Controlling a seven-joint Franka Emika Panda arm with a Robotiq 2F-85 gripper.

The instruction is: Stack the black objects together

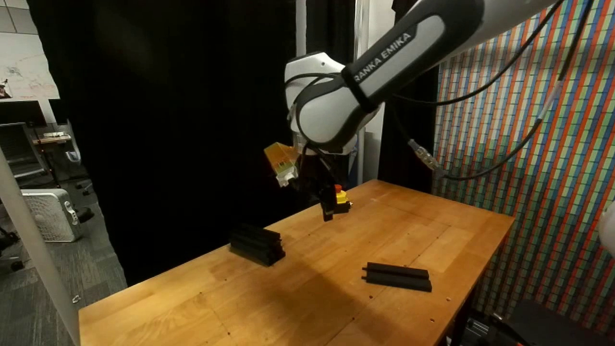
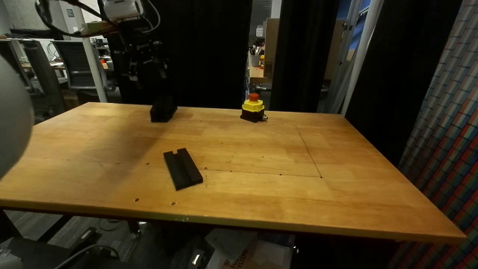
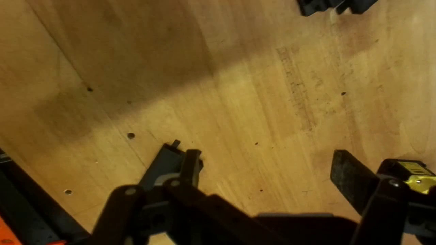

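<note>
A pile of black bars [image 1: 257, 246] sits on the tabletop [image 2: 261, 198] near the edge by the black curtain [image 1: 182, 134]; well apart from it a stepped black piece [image 2: 183, 170] lies flat, one bar or two I cannot tell. The hand [image 3: 265, 161] hangs above the tabletop, its fingers [image 3: 354, 182] spread wide apart. A red-topped yellow-and-black button box [image 2: 253, 107] stands near that same edge.

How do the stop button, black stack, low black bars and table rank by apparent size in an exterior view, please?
Table
Low black bars
Stop button
Unranked: black stack, its top unclear against dark curtain
</note>
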